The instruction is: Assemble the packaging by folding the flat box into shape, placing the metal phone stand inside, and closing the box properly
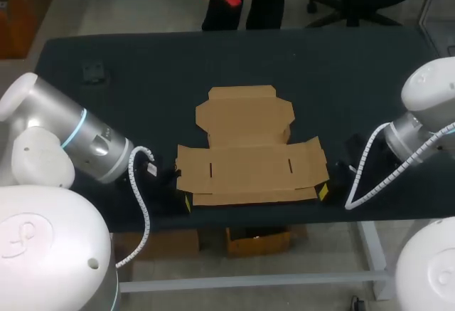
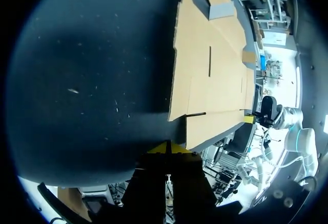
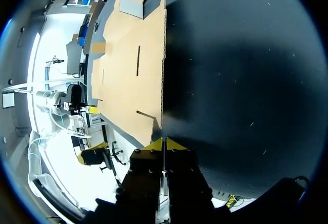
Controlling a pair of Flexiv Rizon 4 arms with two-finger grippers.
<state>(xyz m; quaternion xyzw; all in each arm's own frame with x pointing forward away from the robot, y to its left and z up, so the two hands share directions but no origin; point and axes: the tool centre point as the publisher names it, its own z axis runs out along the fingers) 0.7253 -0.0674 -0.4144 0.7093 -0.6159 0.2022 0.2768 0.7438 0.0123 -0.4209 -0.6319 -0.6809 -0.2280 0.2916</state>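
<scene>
The flat brown cardboard box lies unfolded in the middle of the dark table, its front flap at the table's front edge. My left gripper sits shut at the box's front left corner, fingertips together and empty. In the left wrist view, that gripper points at the edge of the cardboard just ahead. My right gripper sits shut at the front right corner. Seen from the right wrist, its tips meet beside the cardboard. A small grey object, perhaps the stand, lies far left.
The dark table has bare surface to the left, right and behind the box. Its front edge runs right under both grippers. Each wrist view shows the other arm's yellow tip across the box.
</scene>
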